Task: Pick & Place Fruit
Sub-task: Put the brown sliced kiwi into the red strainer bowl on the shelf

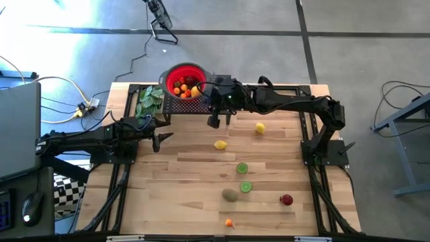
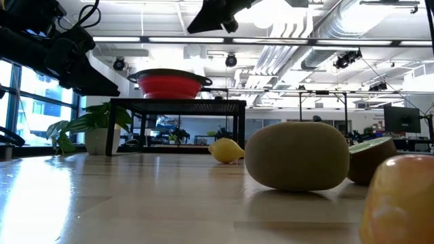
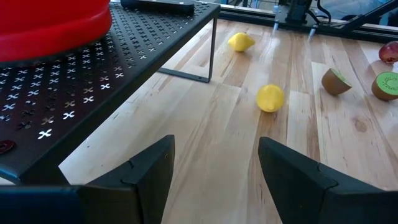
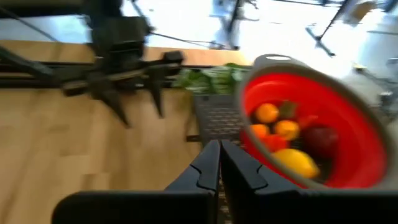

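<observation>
Red bowl [image 1: 185, 82] on black rack holding several fruit [image 4: 287, 129], right gripper [image 1: 216, 119] beside bowl, fingers pressed together, empty, left gripper [image 1: 160, 140] near bowl, fingers spread, more fruit scattered beyond bowl.

Fruit [image 1: 186, 87] fills the red bowl (lemons [image 1: 220, 144], kiwi lie scattered on the table).

**Stand, bowl and leafy bunch at the desk's far edge**

A black perforated metal stand [image 1: 183, 104] sits at the far edge of the light wooden desk [image 1: 195, 195]. On top of the stand rests a red collapsible bowl [image 1: 176, 71] with grey handles. Just beside the stand, on the side nearer the left arm's base, lies a green leafy bunch [image 1: 149, 99]. Beyond the stand, cables [image 1: 64, 94] trail across the grey floor [image 1: 269, 17].
</observation>
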Controlling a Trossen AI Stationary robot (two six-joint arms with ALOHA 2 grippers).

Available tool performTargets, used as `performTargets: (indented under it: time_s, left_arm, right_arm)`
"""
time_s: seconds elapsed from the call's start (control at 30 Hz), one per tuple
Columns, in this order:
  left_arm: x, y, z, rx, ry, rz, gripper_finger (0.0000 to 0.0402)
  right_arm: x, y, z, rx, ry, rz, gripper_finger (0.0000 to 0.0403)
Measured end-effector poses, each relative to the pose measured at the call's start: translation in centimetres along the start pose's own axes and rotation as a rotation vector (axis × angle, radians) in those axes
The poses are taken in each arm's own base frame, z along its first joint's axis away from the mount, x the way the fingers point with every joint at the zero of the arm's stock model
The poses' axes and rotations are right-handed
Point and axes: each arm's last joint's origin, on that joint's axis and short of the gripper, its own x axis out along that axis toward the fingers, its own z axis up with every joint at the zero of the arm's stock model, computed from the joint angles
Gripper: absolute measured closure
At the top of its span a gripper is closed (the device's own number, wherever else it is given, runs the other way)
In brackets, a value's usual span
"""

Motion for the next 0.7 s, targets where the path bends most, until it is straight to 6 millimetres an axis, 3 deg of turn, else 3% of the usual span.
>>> performTargets:
  time_s: [0.2,0.33,0.5,0.7]
  left_arm:
    - [0.0,0.0,0.0,0.000,0.000,0.000,0.0174]
    - [0.0,0.0,0.0,0.000,0.000,0.000,0.0174]
    - [0.0,0.0,-0.1,0.001,0.006,-0.003,0.0174]
    - [0.0,0.0,-0.1,0.002,0.013,-0.001,0.0174]
  right_arm:
    - [0.8,0.6,-1.8,0.048,0.003,0.078,0.0399]
    - [0.0,0.7,-2.5,0.063,-0.055,0.069,0.0400]
    - [-2.9,0.7,-2.9,0.077,-0.201,0.018,0.0400]
    - [-6.4,0.6,-5.6,0.111,-0.240,-0.058,0.0400]
